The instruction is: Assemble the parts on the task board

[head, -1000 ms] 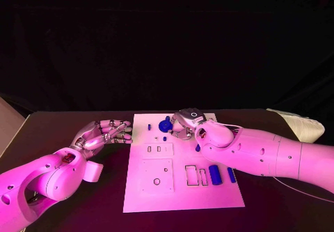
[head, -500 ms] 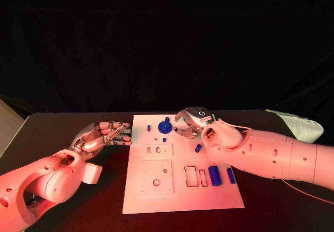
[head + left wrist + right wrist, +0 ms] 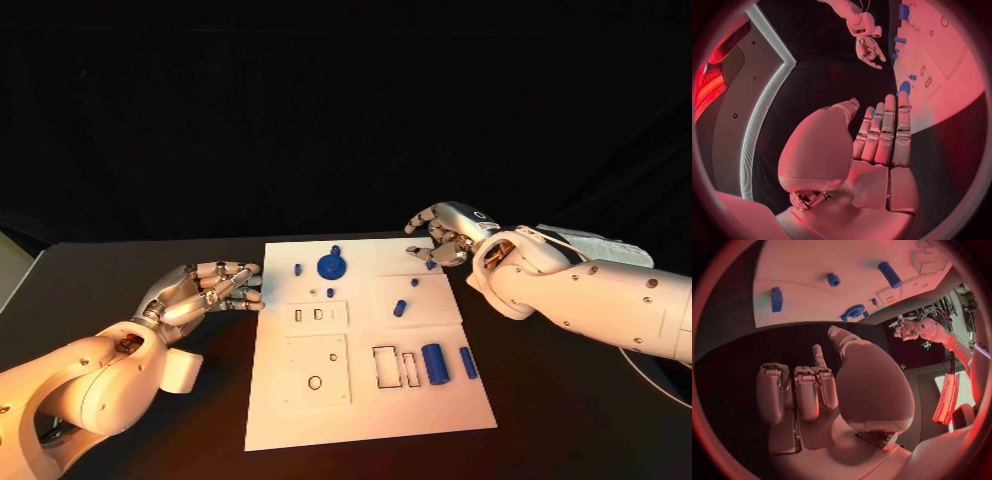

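Right hand (image 3: 444, 236) empty, fingers spread, beside task board's (image 3: 368, 400) far corner, round blue part (image 3: 333, 266) apart

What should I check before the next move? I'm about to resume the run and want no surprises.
1. Right hand free of parts: ok, fingers apart, nothing held, at the board's far right corner.
2. Left hand free: ok, holds nothing, hovering beside the board's left edge.
3. Board flat and unobstructed: ok.
4. Round part reachable: ok, lies near the far edge, untouched.
5. Two long parts by the rectangular slots: ok, lying loose, not yet inserted.
6. Small part near the right hand fully seated: cannot tell.
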